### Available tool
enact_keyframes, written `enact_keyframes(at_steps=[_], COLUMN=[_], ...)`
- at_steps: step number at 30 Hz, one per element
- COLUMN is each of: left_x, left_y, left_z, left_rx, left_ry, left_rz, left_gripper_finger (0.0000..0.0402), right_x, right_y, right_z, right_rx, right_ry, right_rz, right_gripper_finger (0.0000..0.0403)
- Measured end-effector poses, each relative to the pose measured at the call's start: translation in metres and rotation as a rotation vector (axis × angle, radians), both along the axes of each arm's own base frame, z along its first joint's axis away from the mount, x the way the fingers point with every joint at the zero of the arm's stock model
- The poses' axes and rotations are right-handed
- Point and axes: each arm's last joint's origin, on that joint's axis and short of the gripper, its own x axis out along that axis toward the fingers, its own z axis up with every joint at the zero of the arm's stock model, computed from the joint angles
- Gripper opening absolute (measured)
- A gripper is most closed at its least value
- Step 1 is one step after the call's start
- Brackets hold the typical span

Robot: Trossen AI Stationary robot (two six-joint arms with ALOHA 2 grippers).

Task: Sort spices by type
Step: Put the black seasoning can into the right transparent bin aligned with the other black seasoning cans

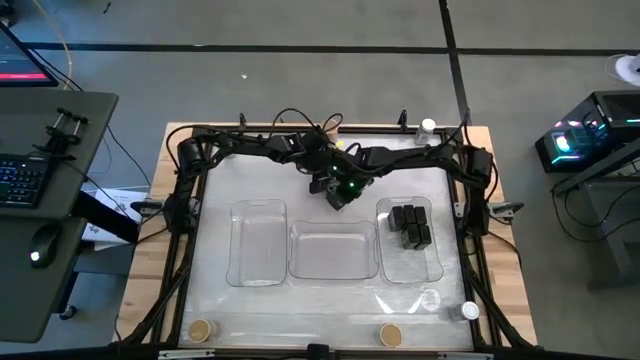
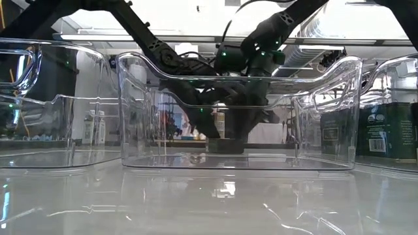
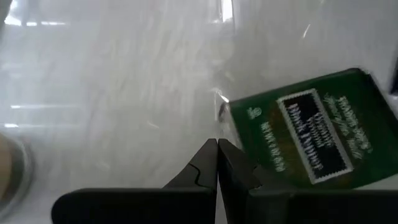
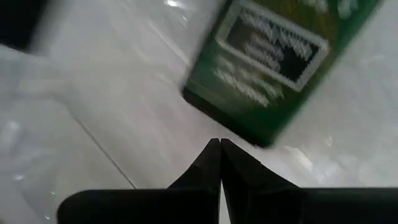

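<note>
Spices were partly sorted, and both arms met over one more black box at the upper centre.

We saw several black boxes already in the right tray; the middle tray and left tray held nothing. Tan-topped ones and a white-lidded jar waited at the table edges. Left gripper and right gripper had fingers pressed together, holding nothing, near a green-labelled box. Desks and a keyboard stood around.

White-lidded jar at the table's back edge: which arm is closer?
Right. The right arm runs just in front of the jar; the left arm lies along the table's other half.
</note>
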Motion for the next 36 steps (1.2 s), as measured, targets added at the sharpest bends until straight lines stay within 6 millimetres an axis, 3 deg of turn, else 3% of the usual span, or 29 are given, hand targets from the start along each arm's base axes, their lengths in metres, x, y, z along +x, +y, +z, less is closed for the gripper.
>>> enact_keyframes(at_steps=[8,15,22,36], left_x=[-0.004,-0.005,-0.005,-0.003], left_y=[-0.003,-0.002,-0.002,-0.015], left_z=[-0.005,-0.007,-0.005,-0.009], left_rx=[-0.011,0.009,0.01,0.097], left_ry=[0.026,0.041,0.03,0.114], left_rz=[-0.011,-0.027,-0.029,-0.07], left_gripper_finger=[0.0,0.0,0.0,0.0], right_x=[0.002,0.008,0.008,0.019], right_y=[0.003,0.004,0.005,-0.005], right_z=[-0.003,-0.021,-0.02,0.049], right_rx=[-0.024,0.001,-0.058,-0.246], right_ry=[0.025,0.052,0.054,-0.163], right_rz=[-0.045,-0.083,-0.091,-0.099], right_gripper_finger=[0.0,0.0,0.0,0.0])
